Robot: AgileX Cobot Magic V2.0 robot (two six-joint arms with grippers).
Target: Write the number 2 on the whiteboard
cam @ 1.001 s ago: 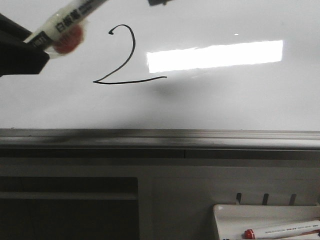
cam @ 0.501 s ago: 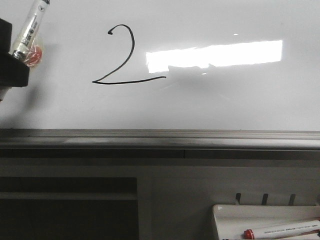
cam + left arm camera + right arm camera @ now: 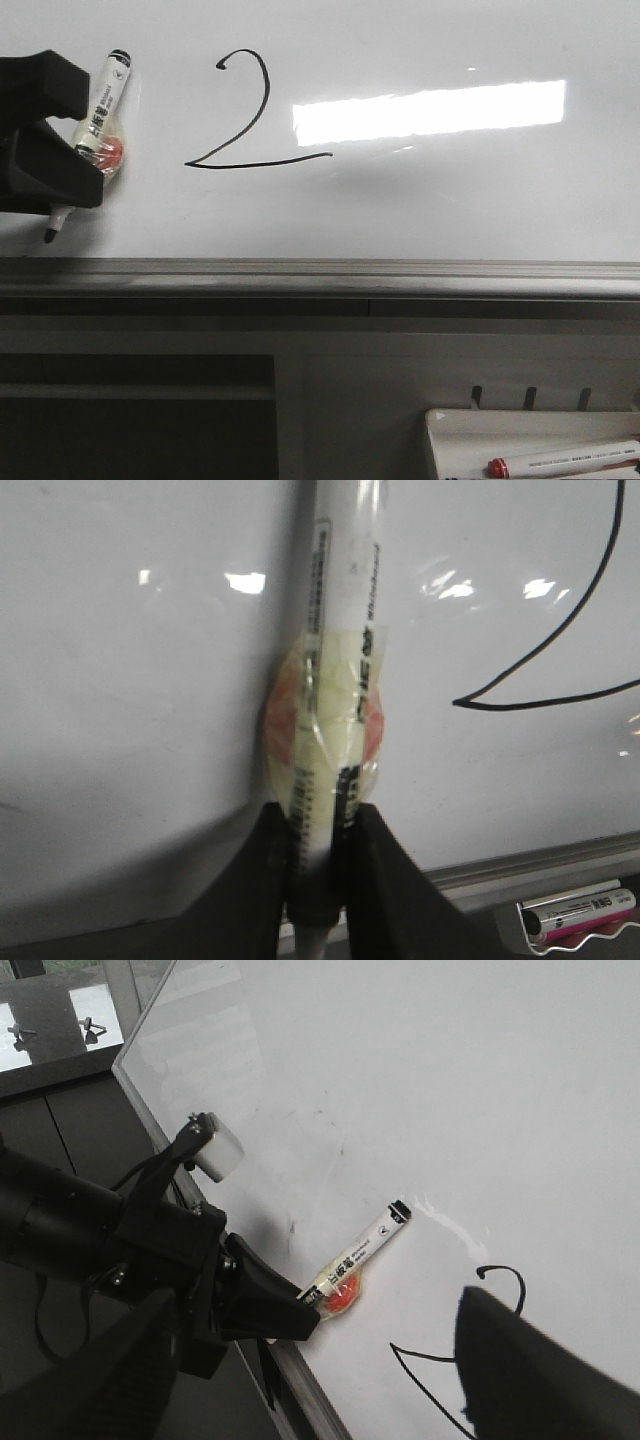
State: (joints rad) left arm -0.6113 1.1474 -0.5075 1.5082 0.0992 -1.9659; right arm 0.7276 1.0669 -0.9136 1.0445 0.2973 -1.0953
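The left gripper (image 3: 70,165) is clamping a marker (image 3: 100,105), tilted, beside the number 2 (image 3: 250,115) on the whiteboard (image 3: 450,210). The right gripper (image 3: 320,1380) is spreading wide.

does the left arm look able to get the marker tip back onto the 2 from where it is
Probably yes: the left gripper holds the marker just beside the number 2, and the whiteboard between them looks bare.

Matte black left arm (image 3: 90,1230), black wedge-fingered tool (image 3: 320,900), dark cables.
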